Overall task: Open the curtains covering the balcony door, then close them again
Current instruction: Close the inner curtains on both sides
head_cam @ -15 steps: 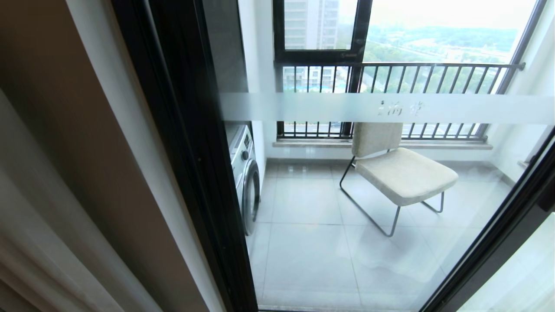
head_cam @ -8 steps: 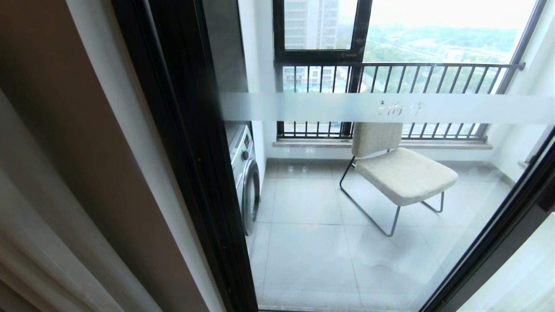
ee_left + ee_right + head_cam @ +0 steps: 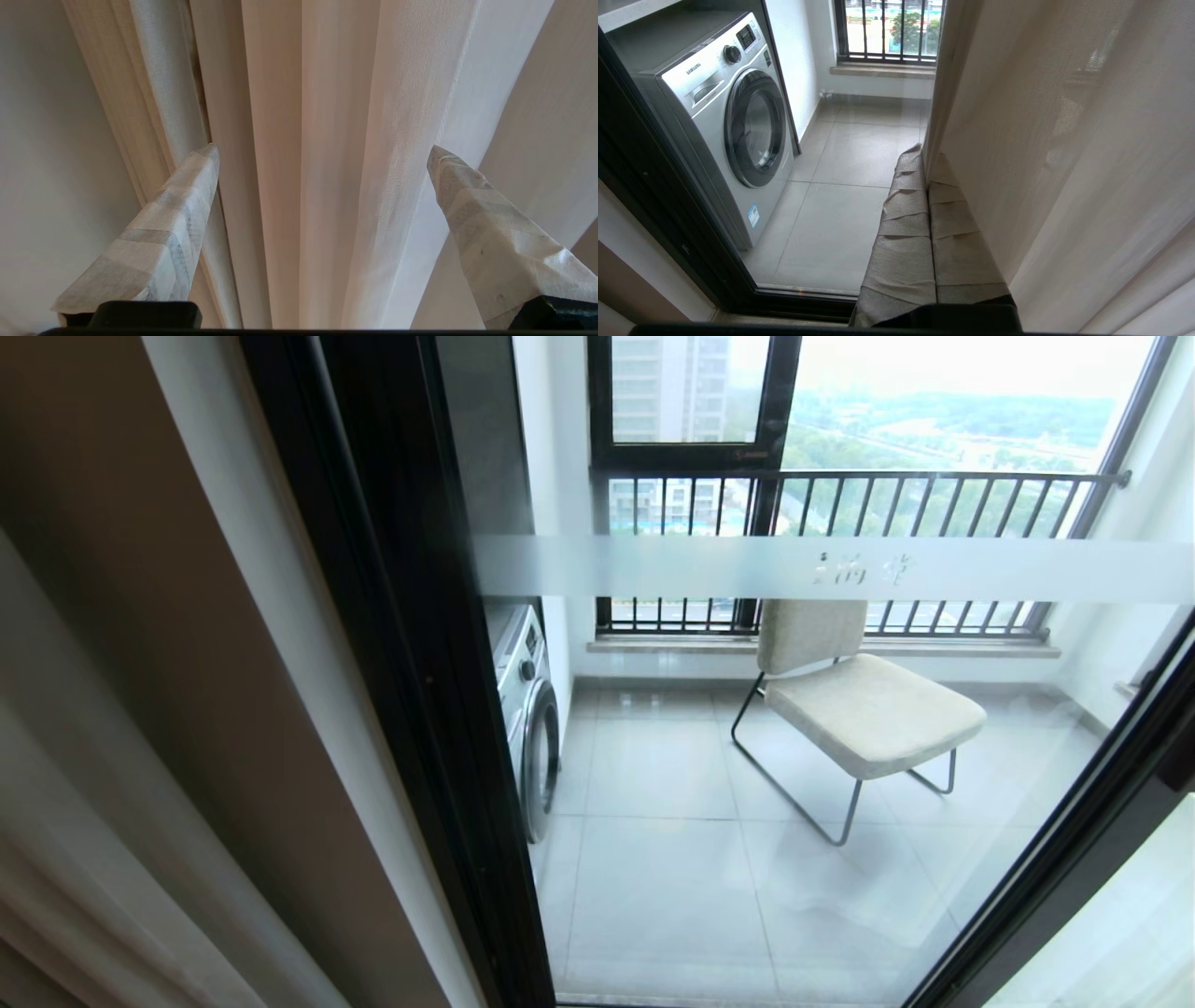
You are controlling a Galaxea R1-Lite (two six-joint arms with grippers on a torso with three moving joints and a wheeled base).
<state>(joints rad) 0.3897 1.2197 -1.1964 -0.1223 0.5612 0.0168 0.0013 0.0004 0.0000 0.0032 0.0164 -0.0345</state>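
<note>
1. The balcony door (image 3: 747, 756) is uncovered across most of the head view. The curtains (image 3: 327, 163) are gathered to the left of its black frame, and another see-through panel hangs at the door's far right edge.
2. The left gripper (image 3: 322, 154) has its fingers spread wide apart, with the gathered folds of the curtains between the two tips. Nothing is pinched, and I cannot tell whether the cloth touches either finger.
3. The right gripper (image 3: 927, 163) has its fingers pressed together, holding nothing. It sits beside the thin curtain panel in front of the door glass and appears idle.
4. Risk: if the left gripper closes on only the thin outer fold, the cloth could slip out when pulled and the thicker beige layer would stay behind.
5. Risk: a pull that runs downward rather than along the door could strain the hanging fabric.
6. Writing: the washing machine (image 3: 733, 116) behind the door glass reads "SAMSUNG". The frosted band (image 3: 840, 569) on the door carries small characters too faint to read.
</note>
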